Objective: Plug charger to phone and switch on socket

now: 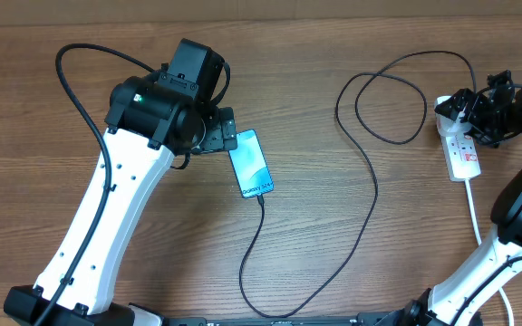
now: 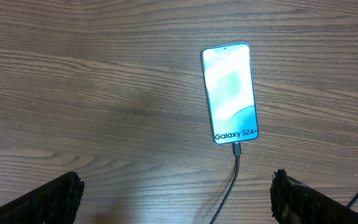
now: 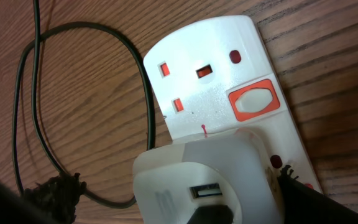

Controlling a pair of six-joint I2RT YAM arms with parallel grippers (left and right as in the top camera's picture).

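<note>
Plainly, my left hand (image 2: 176, 199) and right hand (image 3: 173, 186) both gape empty, and the right, over the socket (image 3: 216, 43), could hit the wrong switch (image 3: 252, 102) or knock the charger (image 3: 79, 26) loose.

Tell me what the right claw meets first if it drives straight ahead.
Likely the white plug seated in the socket; it sits dead ahead of the right claw, though depth is unclear.

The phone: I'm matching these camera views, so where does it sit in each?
Overhead: the phone lies left of centre, screen up.
Left wrist: upper right of centre, with the charger cable in its lower edge.
Right wrist: not in it.
Shared landmark: the black charger cable, seen in all three.
</note>
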